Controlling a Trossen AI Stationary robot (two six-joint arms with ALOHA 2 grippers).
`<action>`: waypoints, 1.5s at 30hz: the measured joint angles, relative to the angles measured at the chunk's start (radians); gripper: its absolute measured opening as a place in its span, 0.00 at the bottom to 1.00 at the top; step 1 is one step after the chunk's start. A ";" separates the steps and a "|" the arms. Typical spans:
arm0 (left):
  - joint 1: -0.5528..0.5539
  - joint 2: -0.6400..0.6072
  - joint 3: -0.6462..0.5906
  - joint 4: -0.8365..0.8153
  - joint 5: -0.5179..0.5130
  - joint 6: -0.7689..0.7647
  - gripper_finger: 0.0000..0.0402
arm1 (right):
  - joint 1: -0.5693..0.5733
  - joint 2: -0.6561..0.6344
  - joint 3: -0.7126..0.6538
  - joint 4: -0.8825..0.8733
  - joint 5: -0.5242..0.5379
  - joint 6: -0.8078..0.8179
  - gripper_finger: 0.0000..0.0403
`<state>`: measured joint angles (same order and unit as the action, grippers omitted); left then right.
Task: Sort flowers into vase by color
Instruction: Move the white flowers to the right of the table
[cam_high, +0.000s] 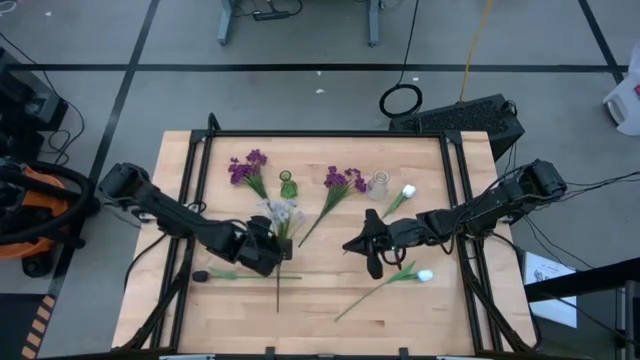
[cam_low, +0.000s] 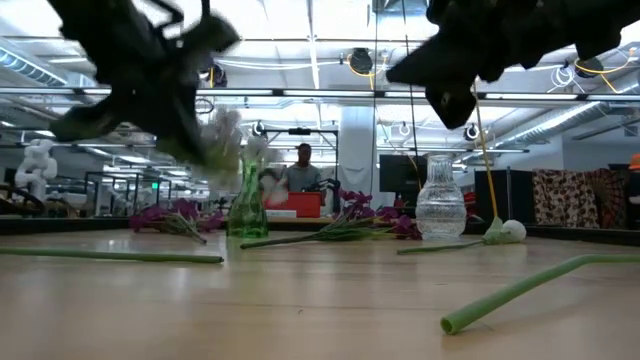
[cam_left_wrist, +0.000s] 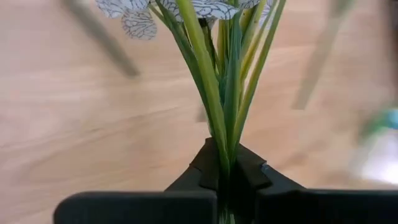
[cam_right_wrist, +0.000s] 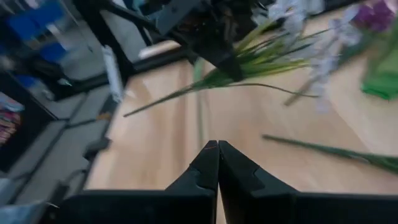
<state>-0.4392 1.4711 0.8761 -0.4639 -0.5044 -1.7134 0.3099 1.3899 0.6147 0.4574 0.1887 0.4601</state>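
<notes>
My left gripper (cam_high: 268, 243) is shut on a pale grey-lilac flower (cam_high: 283, 212), left of the table's middle. Its blossoms (cam_left_wrist: 140, 18) show past the fingers, and its thin stem (cam_high: 278, 292) trails toward the near edge. My right gripper (cam_high: 370, 252) hovers shut right of centre with nothing between its fingers (cam_right_wrist: 217, 155). A green vase (cam_high: 288, 185) and a clear vase (cam_high: 378, 184) stand at the back. Purple flowers (cam_high: 248, 168) (cam_high: 343, 180) and white-bud flowers (cam_high: 407, 192) (cam_high: 424, 275) lie flat on the table. My left gripper pinches the pale flower's bundle of green stems and leaves (cam_left_wrist: 219, 146) between its two fingers, below the blossom cluster. The fingers slant down from the table's left side and lie across the stem. The blossom end (cam_low: 225, 140) is raised off the table, and the flower is tilted.
A dark-budded flower lies on the wood near my left gripper. A person (cam_low: 303, 172) stands in the room beyond the far edge. A dark box (cam_high: 470, 118) sits behind the table's far right corner. There is open wood along the near edge.
</notes>
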 joint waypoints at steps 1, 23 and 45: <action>-0.004 -0.018 0.000 0.025 -0.012 0.034 0.03 | 0.006 0.000 0.000 0.022 0.003 0.000 0.00; 0.002 -0.111 0.002 0.674 -0.092 1.081 0.04 | 0.035 0.218 0.000 0.654 0.122 -0.085 0.21; 0.038 0.041 0.002 0.967 -0.038 1.361 0.04 | 0.021 0.281 0.097 0.861 0.121 -0.267 0.64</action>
<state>-0.4012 1.5123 0.8780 0.5035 -0.5424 -0.3527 0.3306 1.6711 0.7116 1.3181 0.3096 0.1932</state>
